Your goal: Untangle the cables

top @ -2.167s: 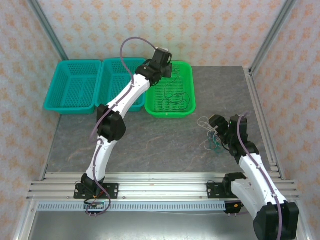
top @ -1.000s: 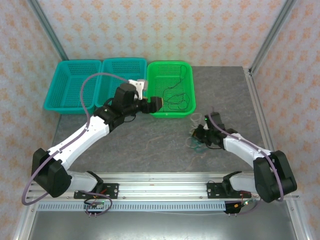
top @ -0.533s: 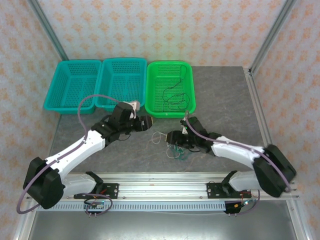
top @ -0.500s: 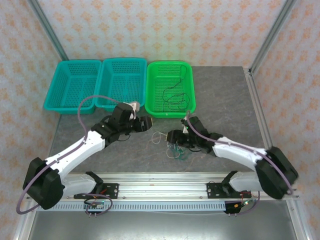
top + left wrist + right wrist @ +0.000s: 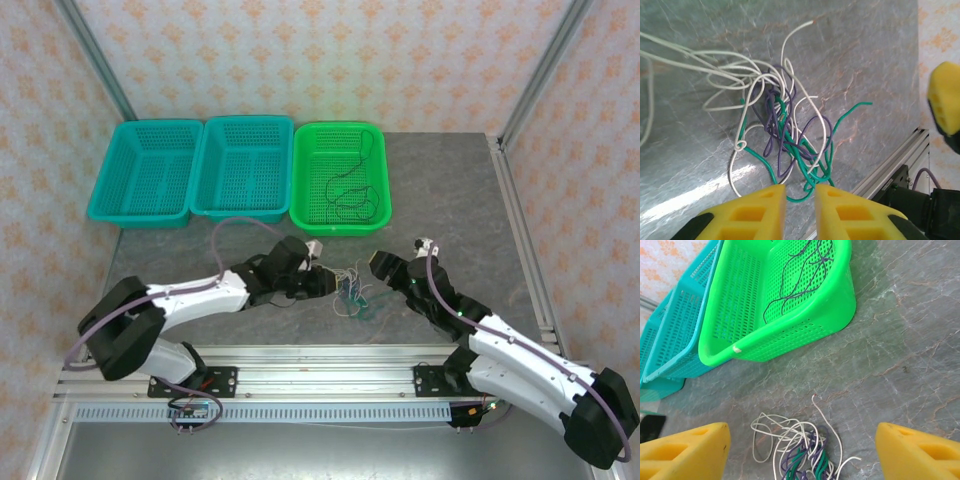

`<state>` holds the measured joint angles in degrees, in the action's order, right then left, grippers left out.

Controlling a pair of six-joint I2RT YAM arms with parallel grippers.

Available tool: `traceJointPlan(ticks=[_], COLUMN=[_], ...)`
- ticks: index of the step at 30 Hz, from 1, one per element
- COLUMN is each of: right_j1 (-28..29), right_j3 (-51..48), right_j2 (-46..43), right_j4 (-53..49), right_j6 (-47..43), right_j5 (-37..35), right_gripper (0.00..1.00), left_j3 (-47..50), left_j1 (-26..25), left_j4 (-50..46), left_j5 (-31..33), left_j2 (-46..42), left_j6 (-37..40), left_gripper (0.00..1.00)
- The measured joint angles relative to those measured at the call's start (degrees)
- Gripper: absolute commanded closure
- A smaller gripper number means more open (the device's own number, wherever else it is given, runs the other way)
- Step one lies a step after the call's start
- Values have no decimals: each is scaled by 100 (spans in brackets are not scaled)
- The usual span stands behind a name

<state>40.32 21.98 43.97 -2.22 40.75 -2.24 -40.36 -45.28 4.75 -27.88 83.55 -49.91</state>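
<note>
- White, purple and green cables (image 5: 350,288) lie knotted on the counter (image 5: 450,200), toward its near side.
- My left fingers (image 5: 755,210) are nearly clenched at the knot's edge; whether they pinch a strand, I cannot tell.
- My right fingers (image 5: 685,450) are released, spread wide.
- Step, I judge: seizing one strand; next, draw it out gently.
- Clump runs roughly near-to-far; one white end points far.

Cable tangle (image 5: 352,292) on table (image 5: 450,190), front-centre. L gripper (image 5: 324,281) just beside it at its 9 o'clock, R gripper (image 5: 379,264) near at 2 o'clock. 3 baskets in a row at rear: R basket (image 5: 315,170) at tangle's 12, mid basket (image 5: 245,170) at 11, L basket (image 5: 140,175) at 10. Loose cable (image 5: 350,196) in R basket.
</note>
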Motion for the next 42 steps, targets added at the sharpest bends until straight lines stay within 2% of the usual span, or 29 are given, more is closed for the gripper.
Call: traceJointPlan(ticks=[5, 9, 15, 19, 24, 28, 30, 32, 33, 34, 36, 42], right_j1=[-2, -2, -2, -2, 2, 48, 76, 94, 83, 57, 98, -216], right_j3=[-2, -2, -2, 0, 103, 304, 378, 466, 542, 577, 649, 409], right_j2=[0, 0, 79, 184, 863, 1996, 2573, 3119, 3206, 3287, 3517, 3032], right_j4=[-42, -39, -39, -39, -42, 33, 122, 188, 131, 184, 179, -306], right_j6=[83, 109, 107, 151, 195, 254, 315, 365, 439, 520, 776, 1856], right_j5=[-63, -85, -83, -72, 260, 839, 1169, 1394, 1386, 1427, 1390, 651], right_gripper=[23, 23, 23, 23, 23, 29, 37, 62, 78, 89, 100, 100], left_j3=[-7, -98, -212, -240, -282, -328, -363, -380, -382, -382, -382, -208], left_j1=[-48, -48, -48, -48, -48, -48, -48, -48, -48, -48, -48, 219], left_j4=[245, 323, 623, 737, 767, 584, 492, 485, 485, 483, 439, -205], left_j5=[-72, -186, -376, -483, -514, -501, -487, -481, -479, -472, -446, -107], left_j2=[444, 664, 1117, 1285, 1283, 1154, 1064, 997, 981, 968, 940, 44], left_j6=[11, 35, 20, -31, 15, 184, 249, 334, 350, 354, 391, 713], left_gripper=[71, 71, 82, 100, 100, 100, 100, 100, 100, 100, 100, 100])
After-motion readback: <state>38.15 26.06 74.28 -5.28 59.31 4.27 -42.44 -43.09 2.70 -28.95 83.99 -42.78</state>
